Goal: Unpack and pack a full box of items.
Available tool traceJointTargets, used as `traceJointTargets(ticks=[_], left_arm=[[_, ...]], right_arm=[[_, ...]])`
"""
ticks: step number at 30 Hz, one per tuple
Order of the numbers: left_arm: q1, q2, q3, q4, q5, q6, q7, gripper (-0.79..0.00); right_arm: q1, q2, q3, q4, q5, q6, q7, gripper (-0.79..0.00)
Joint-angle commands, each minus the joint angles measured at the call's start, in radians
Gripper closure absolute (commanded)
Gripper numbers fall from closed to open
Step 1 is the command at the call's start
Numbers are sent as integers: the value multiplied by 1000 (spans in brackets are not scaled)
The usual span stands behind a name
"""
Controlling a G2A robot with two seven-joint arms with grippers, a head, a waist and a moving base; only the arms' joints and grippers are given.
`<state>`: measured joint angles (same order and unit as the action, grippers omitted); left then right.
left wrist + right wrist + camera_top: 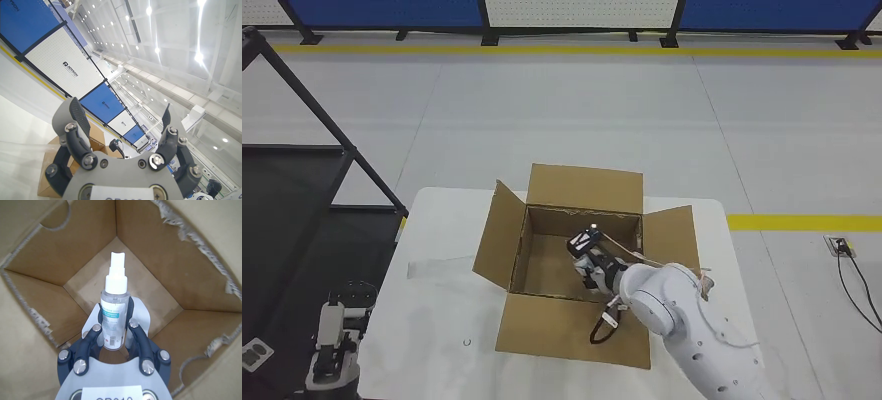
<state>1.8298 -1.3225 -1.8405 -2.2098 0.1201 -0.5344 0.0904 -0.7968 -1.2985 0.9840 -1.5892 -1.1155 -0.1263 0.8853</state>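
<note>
Mid-frame, right gripper (115,306) clasped a clear white-capped spray bottle (115,281) tilted inside the brown cardboard box (56,247), likely unpacking; left gripper (121,109) gaped empty

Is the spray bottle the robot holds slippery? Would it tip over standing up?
Probably slightly slippery: the spray bottle looks smooth, clear plastic, though the right gripper clamps its labelled middle. Standing, it might tip easily, being tall and narrow. Lying in the box, its round body could roll.

One cardboard box (572,338); one spray bottle (113,315); one table (432,325); two tools: left tool (120,103), right tool (115,303).
</note>
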Motion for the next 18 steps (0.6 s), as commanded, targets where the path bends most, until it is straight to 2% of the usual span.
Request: traceJointTargets(ticks=[1,4,15,18], left_arm=[[3,-1,-1,-2,2,-3,3,-785],[10,-3,-8,-3,0,-9,8,-785],[31,-7,-21,-10,4,-34,4,-785],[39,-9,-24,-14,7,-40,7,-785]], right_arm=[[-68,10,49,-68,-8,23,-59,0],[-121,13,66,-113,-26,64,-82,0],[-122,13,65,-115,-29,69,-74,0],[-133,12,69,-114,-8,50,-114,0]])
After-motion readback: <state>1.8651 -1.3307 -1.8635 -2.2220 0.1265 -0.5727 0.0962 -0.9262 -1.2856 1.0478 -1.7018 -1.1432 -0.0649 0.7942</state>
